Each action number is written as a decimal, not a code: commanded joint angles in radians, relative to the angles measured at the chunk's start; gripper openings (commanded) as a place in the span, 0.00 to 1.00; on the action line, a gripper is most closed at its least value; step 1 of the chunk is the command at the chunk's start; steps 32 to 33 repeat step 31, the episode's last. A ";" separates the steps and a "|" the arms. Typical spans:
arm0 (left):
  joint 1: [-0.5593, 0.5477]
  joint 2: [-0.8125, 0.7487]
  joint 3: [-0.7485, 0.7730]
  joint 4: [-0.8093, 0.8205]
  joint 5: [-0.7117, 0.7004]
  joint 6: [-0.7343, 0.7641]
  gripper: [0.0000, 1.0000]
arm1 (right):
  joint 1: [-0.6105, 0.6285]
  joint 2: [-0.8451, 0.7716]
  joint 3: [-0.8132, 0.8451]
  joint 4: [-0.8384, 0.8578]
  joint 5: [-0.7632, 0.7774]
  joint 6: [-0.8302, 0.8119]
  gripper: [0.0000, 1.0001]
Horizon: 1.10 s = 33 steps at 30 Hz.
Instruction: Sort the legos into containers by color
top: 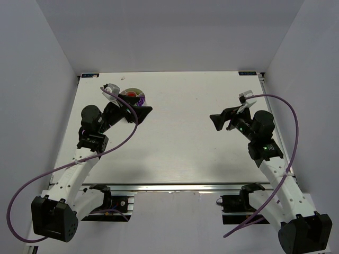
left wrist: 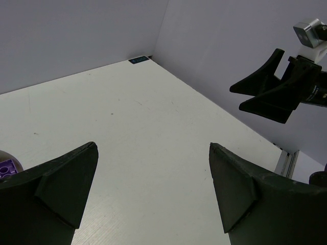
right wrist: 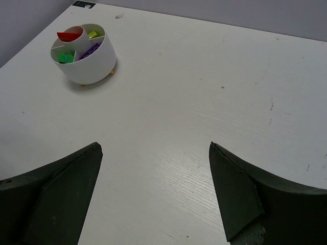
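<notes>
your left gripper (left wrist: 153, 147) and right gripper (right wrist: 154, 145) both hang wide open, holding nothing. the dish (right wrist: 91, 69) sits far left on the table (right wrist: 204, 102), legos (right wrist: 65, 57) inside its compartments.

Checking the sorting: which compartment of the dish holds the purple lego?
The near-right one in the right wrist view holds the purple lego; the others in the white dish hold a red piece, a yellow piece and a green piece.

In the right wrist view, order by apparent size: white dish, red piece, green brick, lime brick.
1. round white divided plastic dish
2. red plastic piece
3. green plastic brick
4. lime plastic brick
</notes>
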<state>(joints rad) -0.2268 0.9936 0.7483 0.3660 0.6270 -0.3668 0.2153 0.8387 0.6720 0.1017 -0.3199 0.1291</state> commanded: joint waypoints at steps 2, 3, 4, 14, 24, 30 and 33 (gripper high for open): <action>0.000 -0.007 0.019 -0.009 0.011 0.012 0.98 | -0.007 -0.004 0.000 0.039 -0.021 0.015 0.89; 0.001 -0.004 0.019 -0.012 0.010 0.011 0.98 | -0.008 -0.004 0.000 0.036 -0.021 0.015 0.90; 0.001 -0.003 0.020 -0.015 0.008 0.012 0.98 | -0.007 -0.004 0.000 0.039 -0.021 0.018 0.89; 0.000 0.008 0.023 -0.025 0.007 0.025 0.98 | -0.008 -0.009 0.001 0.038 -0.030 0.026 0.89; 0.000 0.013 0.028 -0.044 -0.001 0.039 0.98 | -0.008 -0.009 0.001 0.036 -0.038 0.038 0.89; 0.001 0.014 0.028 -0.042 -0.001 0.039 0.98 | -0.010 -0.010 0.005 0.032 -0.024 0.044 0.89; 0.001 0.016 0.026 -0.044 -0.001 0.039 0.98 | -0.008 -0.010 0.005 0.029 -0.015 0.044 0.90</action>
